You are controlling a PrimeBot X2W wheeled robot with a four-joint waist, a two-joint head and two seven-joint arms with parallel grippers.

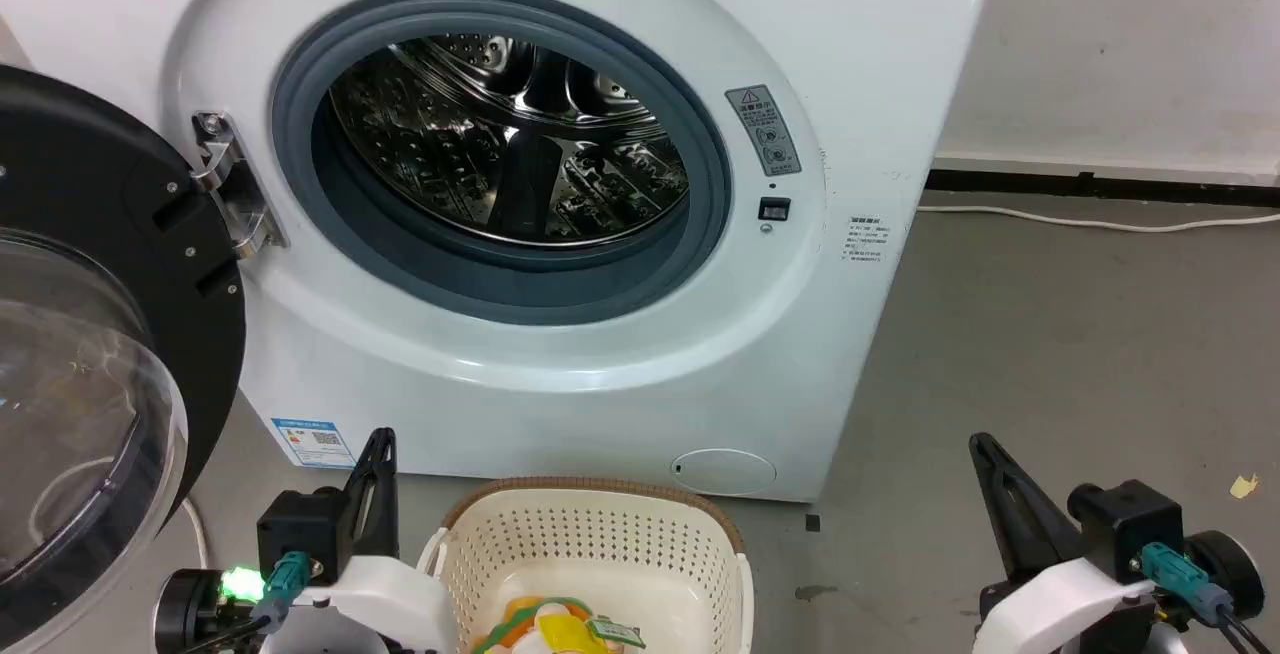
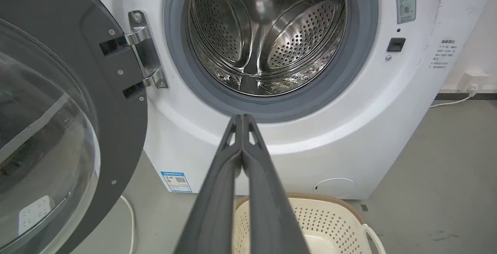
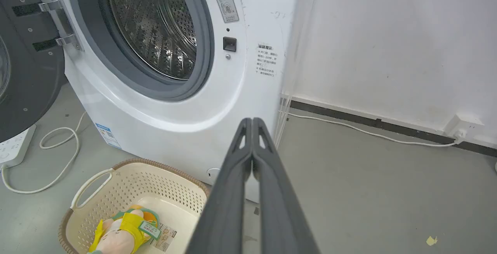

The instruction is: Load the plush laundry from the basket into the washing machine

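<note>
You've got the door (image 1: 120,184) swung wide and the basket (image 1: 600,534) parked on the floor just below the washing machine (image 1: 560,374) opening, the plush toy (image 3: 123,230) lying inside for a short lift, while your left gripper (image 2: 241,119) and right gripper (image 3: 251,121) flank it, fingers pressed together, holding nothing.

grey warning-triangle sticker (image 1: 763,129) on washing machine (image 1: 600,404) front, blue qr-code label (image 1: 313,442) lower down, wording illegible
</note>
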